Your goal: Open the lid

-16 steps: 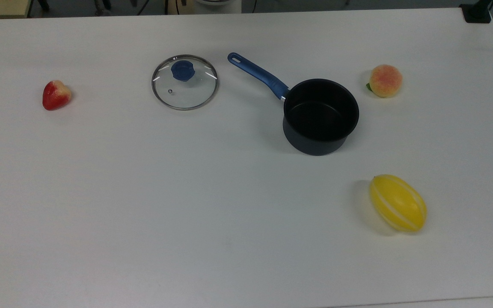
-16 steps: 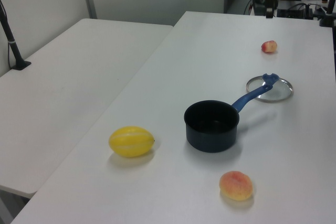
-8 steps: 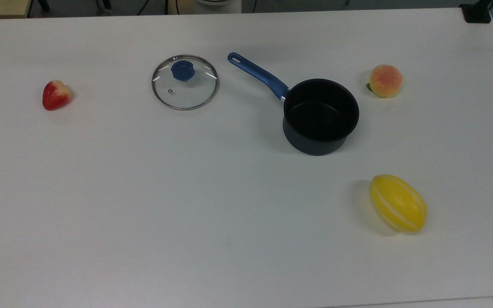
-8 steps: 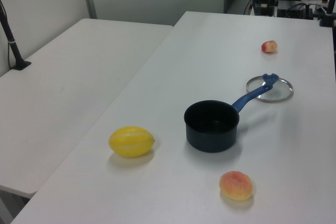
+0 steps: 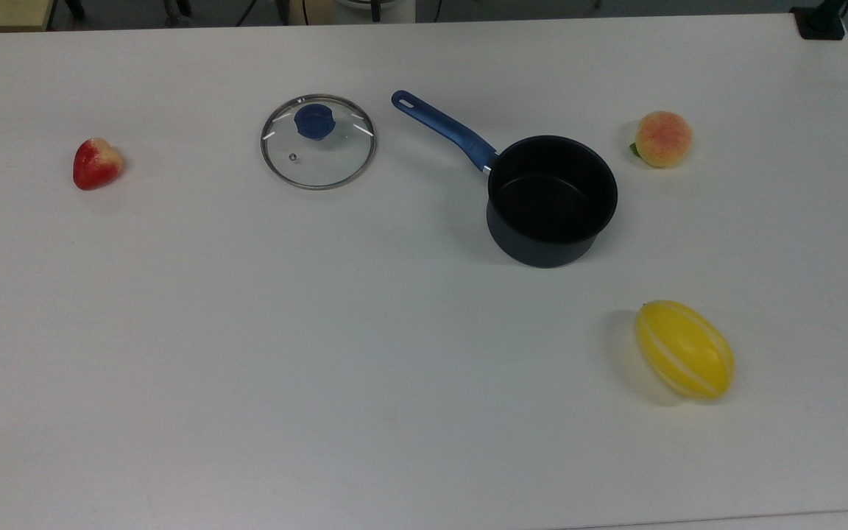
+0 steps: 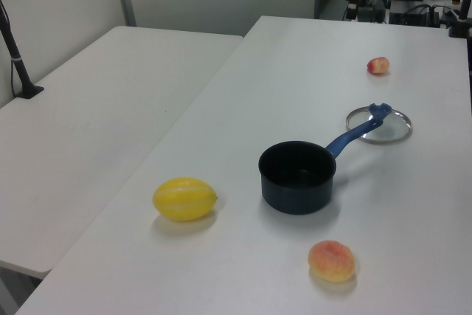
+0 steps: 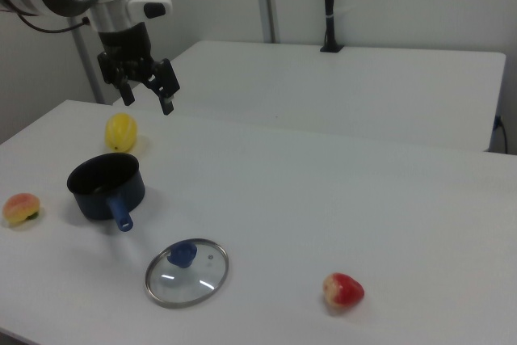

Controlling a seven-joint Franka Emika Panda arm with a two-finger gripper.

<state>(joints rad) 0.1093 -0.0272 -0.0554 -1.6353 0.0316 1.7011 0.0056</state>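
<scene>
The lid, a clear glass disc with a metal rim and a blue knob, lies flat on the white table, off the pot. The dark saucepan stands uncovered at the top view's right of the lid, its blue handle pointing towards it. In the right view the lid is near the front edge and the saucepan at the right view's left. My gripper hangs open and holds nothing. It is in the air above and behind the saucepan, far from the lid.
A red strawberry lies at the top view's left. A peach and a yellow melon lie at the top view's right. A second white table adjoins in the left view.
In the left view the dark gripper at the table's far end has drifted towards the left view's left. The lid, the saucepan and the fruit have not moved.
</scene>
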